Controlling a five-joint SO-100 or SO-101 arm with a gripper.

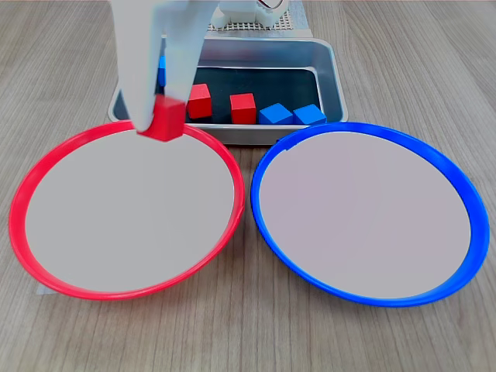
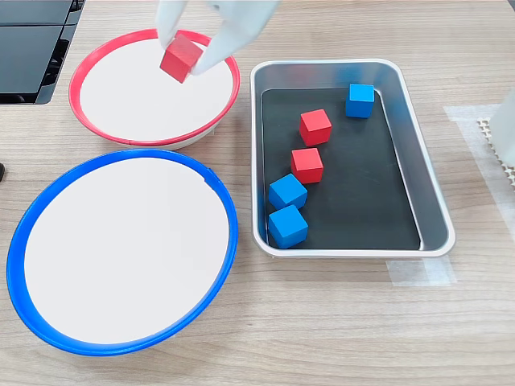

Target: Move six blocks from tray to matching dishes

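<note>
My white gripper (image 1: 163,115) is shut on a red block (image 1: 166,120), holding it just above the far edge of the red-rimmed dish (image 1: 17,225). In the second exterior view the gripper (image 2: 183,55) and its red block (image 2: 180,58) hang over the red dish's (image 2: 75,84) right side. The silver tray (image 1: 329,62) (image 2: 434,209) holds two red blocks (image 2: 315,126) (image 2: 306,165) and three blue blocks (image 2: 360,100) (image 2: 287,191) (image 2: 287,226). One blue block (image 1: 161,71) is partly hidden behind my fingers. Both the red dish and the blue-rimmed dish (image 1: 477,225) (image 2: 12,265) hold nothing.
The arm's white base (image 1: 256,12) stands behind the tray on a mesh mat (image 2: 503,153). A black device (image 2: 32,48) lies at the second exterior view's top left. Clear tape (image 2: 418,273) sits by the tray on the wooden table.
</note>
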